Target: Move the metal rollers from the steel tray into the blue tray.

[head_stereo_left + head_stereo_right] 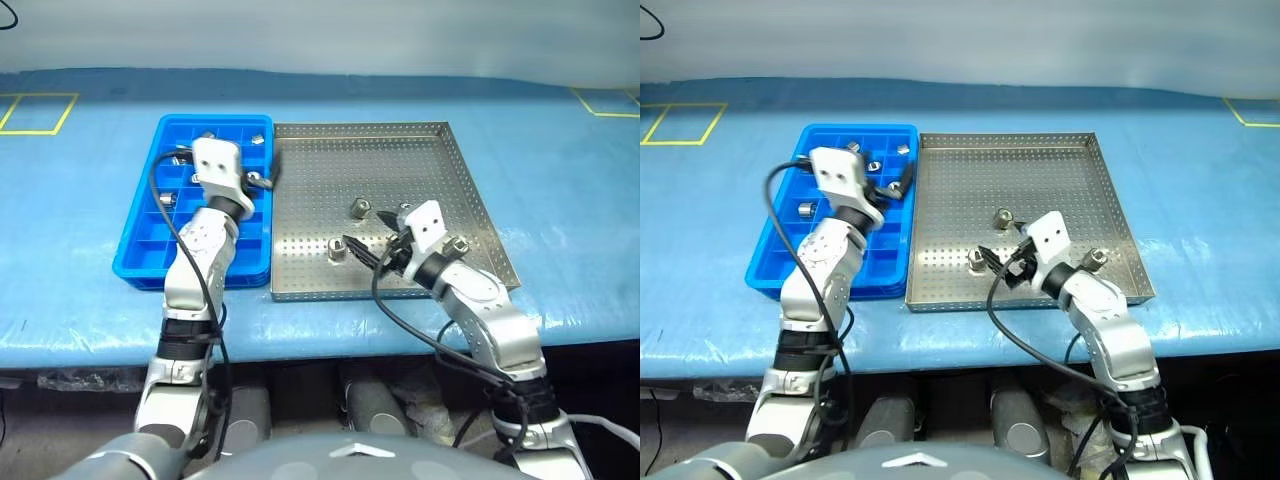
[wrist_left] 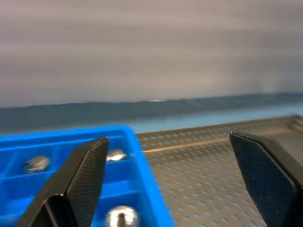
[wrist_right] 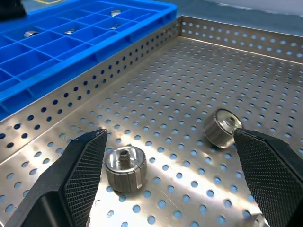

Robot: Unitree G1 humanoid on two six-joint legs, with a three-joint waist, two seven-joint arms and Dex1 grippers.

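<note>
Short shiny silver metal rollers (image 3: 125, 169) with hollow centres, some standing upright, others lying on their sides

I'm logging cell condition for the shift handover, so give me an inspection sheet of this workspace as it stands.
Surface: table with a blue cover, yellow tape squares at the far corners.
Job's things: steel tray beside the blue tray, rims next to each other; five metal rollers in the steel tray, several in the blue tray's far compartments.
Clutter: nothing seen.
Grippers: left gripper open, over the two trays' shared edge, holding nothing; right gripper open, low over the steel tray, a roller by one finger.
Cables: black cable looping along each arm.
Surroundings: pale wall behind the table.
</note>
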